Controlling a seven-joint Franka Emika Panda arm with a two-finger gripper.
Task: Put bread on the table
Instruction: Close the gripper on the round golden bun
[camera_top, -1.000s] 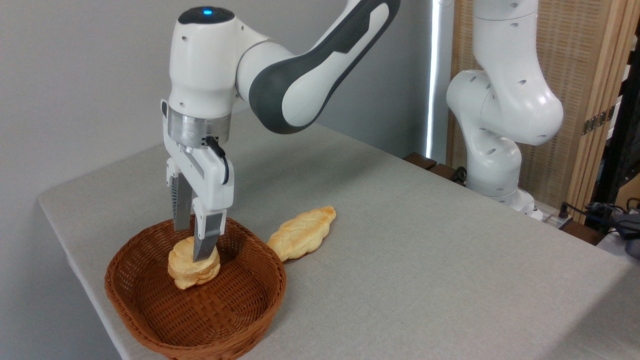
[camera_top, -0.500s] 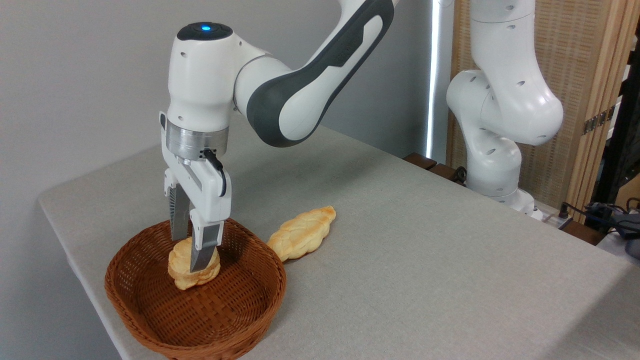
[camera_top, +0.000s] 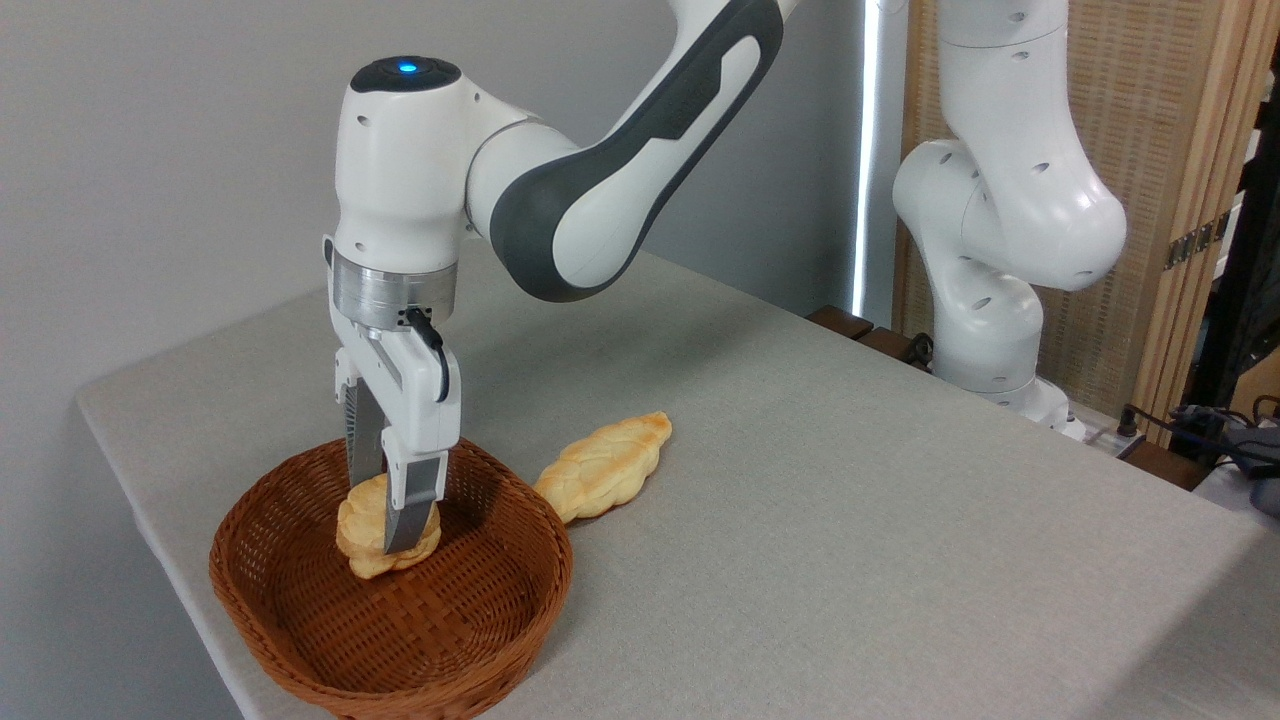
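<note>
Inside the one brown wicker basket (camera_top: 400, 625) sits a single round bread (camera_top: 375, 530), between the two open fingers of the gripper (camera_top: 385, 520), which points down at a slight tilt from the arm (camera_top: 590, 200). Whether the bun touches the basket floor cannot be told. Just right of the basket, one braided loaf (camera_top: 603, 465) lies on the grey table (camera_top: 850, 520), touching the basket's rim.

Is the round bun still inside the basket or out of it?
Inside: the bun sits within the wicker basket, between the gripper's open fingers.
</note>
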